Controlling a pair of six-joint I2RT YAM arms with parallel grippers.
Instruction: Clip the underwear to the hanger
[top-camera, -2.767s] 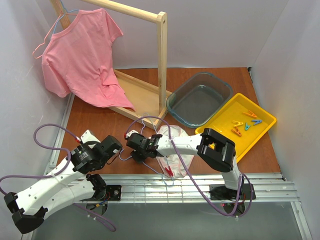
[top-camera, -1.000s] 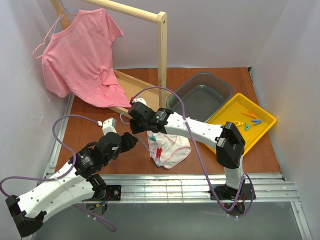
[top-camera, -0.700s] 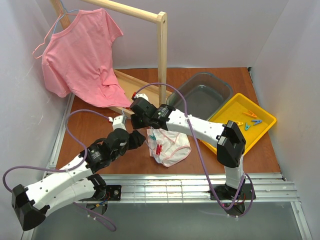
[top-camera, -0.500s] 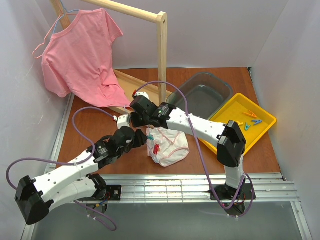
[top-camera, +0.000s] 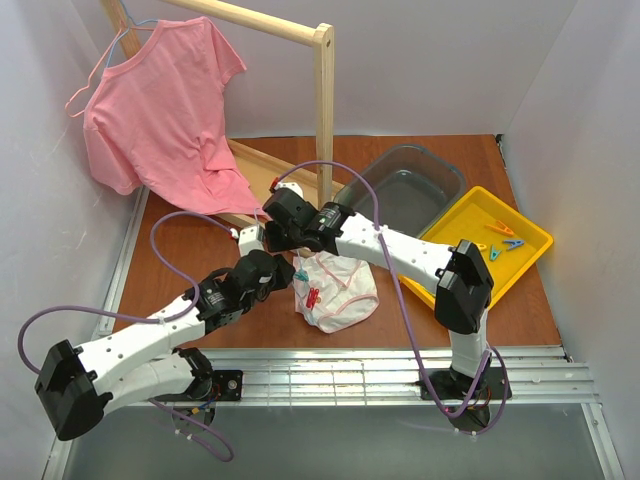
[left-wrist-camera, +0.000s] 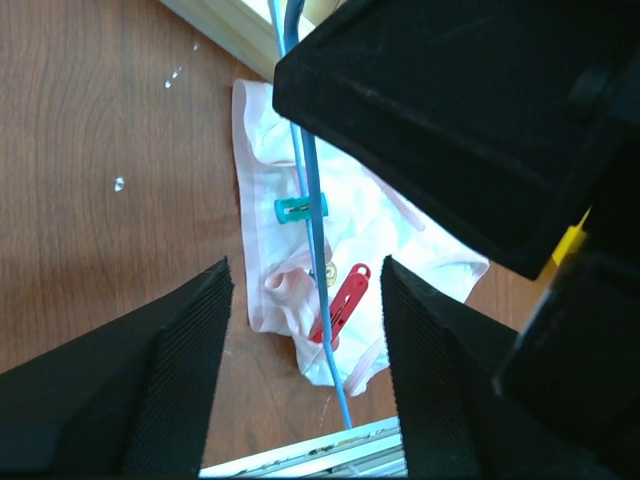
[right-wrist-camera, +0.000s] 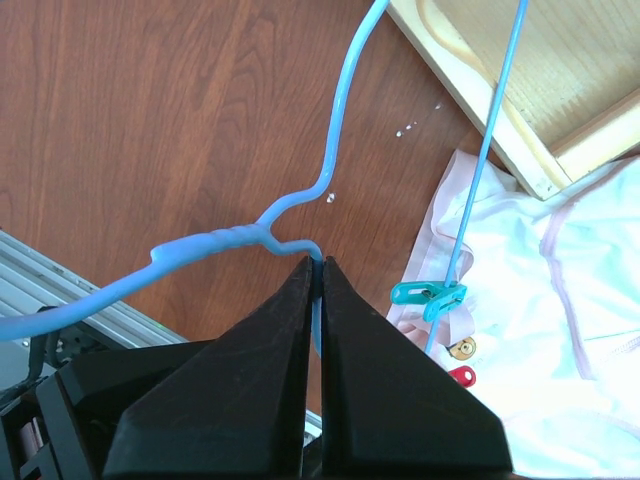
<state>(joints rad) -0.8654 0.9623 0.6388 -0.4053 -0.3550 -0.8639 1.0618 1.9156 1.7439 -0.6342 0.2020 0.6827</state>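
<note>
The underwear (top-camera: 345, 290) lies on the table, white with pink trim, also seen in the left wrist view (left-wrist-camera: 375, 215) and the right wrist view (right-wrist-camera: 545, 280). A teal peg (left-wrist-camera: 300, 208) and a red peg (left-wrist-camera: 340, 303) pin it to the hanger (right-wrist-camera: 225, 242), a thin light-blue wire. My right gripper (right-wrist-camera: 320, 266) is shut on the wire just below its twisted neck. My left gripper (left-wrist-camera: 305, 375) stands open, and the hanger's wire (left-wrist-camera: 316, 250) runs through the gap between its fingers without touching either. In the top view my left gripper (top-camera: 287, 273) is at the underwear's left edge, close under my right gripper (top-camera: 272, 238).
A pink T-shirt (top-camera: 160, 110) hangs on the wooden rail stand (top-camera: 325, 120) at the back left. A clear tub (top-camera: 400, 195) and a yellow tray (top-camera: 470, 212) holding several pegs sit at the right. The metal rail edge (top-camera: 400, 365) runs along the table's front.
My right gripper has carried the hanger and underwear away from the front edge. My left arm has reached forward to the underwear, and its jaws have narrowed around the wire.
</note>
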